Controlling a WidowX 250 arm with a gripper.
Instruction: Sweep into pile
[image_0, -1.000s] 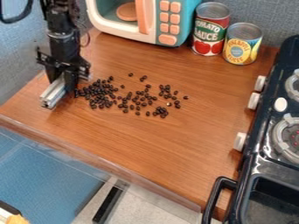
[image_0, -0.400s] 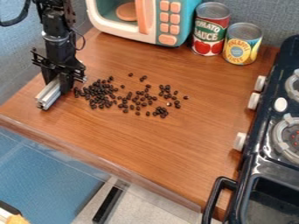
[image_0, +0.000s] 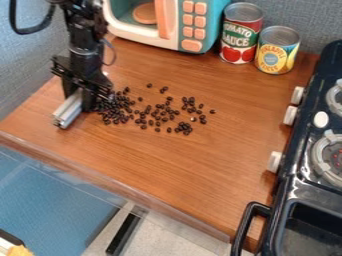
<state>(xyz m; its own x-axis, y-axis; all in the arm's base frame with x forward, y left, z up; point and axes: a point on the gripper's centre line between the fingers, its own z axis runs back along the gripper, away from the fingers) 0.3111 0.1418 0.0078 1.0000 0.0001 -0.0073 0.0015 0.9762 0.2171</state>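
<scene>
My black gripper (image_0: 80, 100) hangs low at the left of the wooden counter, shut on a silver-grey metal bar (image_0: 67, 110). The bar slants toward the counter's front left edge. Small dark beans (image_0: 159, 114) lie scattered from the gripper's right side to the middle of the counter, densest close to the gripper. Some beans at the left end are partly hidden behind the gripper.
A toy microwave (image_0: 190, 27) stands at the back, with a red can (image_0: 240, 34) and a yellow can (image_0: 276, 50) to its right. The black toy stove (image_0: 304, 175) lines the right side. The counter's front edge (image_0: 127, 187) runs diagonally below the beans.
Over the last half second the gripper and its bar have moved right, up against the left end of the beans, after a small shift left before that. The beans look unmoved.
</scene>
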